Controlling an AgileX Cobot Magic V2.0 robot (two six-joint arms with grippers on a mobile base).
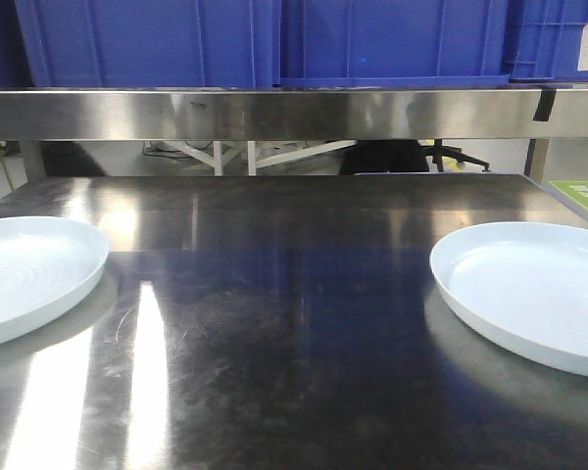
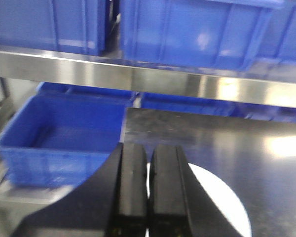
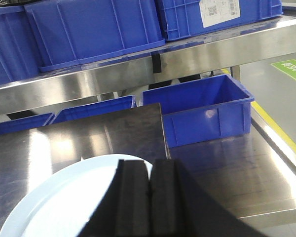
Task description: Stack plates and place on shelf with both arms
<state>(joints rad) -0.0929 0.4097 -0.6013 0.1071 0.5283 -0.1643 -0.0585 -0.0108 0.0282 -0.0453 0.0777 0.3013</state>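
Left plate [image 1: 29, 274] lower left, right plate [image 1: 529, 294] lower right, apart on steel surface [image 1: 294, 352]. Left end effector [image 2: 148, 192] and right end effector [image 3: 149, 197] clenched, empty. Likely stiff, slippery, breakable; grip the rims.

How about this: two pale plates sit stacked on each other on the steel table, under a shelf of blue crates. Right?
Not quite: the plates are not stacked. The front view shows the left plate and the right plate lying apart on the steel table, under the shelf of blue crates.
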